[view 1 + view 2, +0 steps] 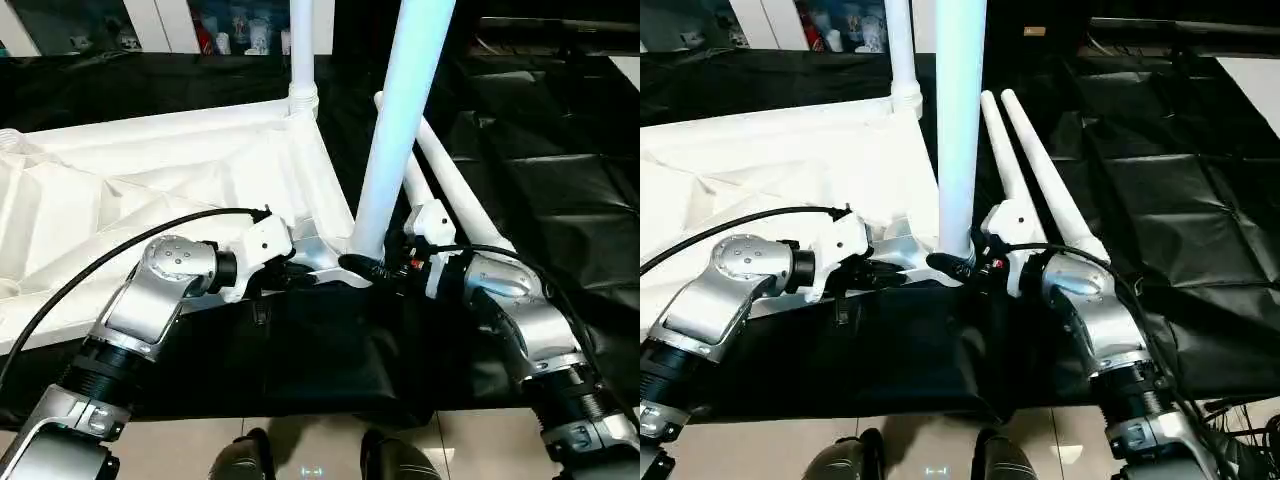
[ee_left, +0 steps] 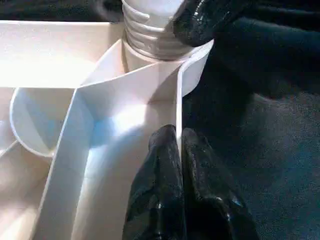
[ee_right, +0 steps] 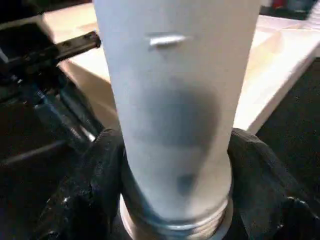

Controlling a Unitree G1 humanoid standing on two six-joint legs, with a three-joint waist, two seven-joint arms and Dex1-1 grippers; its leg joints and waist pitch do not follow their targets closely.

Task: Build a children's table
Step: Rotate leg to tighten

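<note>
The white tabletop lies upside down on the black cloth, ribbed underside up. One leg stands upright in its far corner socket. A second leg stands in the near corner socket, its threaded end at the socket's mouth. My right gripper is shut on this leg low down, one finger on each side. My left gripper is shut on the tabletop's thin rim wall just beside that socket. Two more legs lie side by side on the cloth to the right.
Black cloth covers the work surface around the tabletop, creased and folded at the right. Its near edge hangs down in front of me, with light floor and my two feet below. Shelves with small items stand at the back.
</note>
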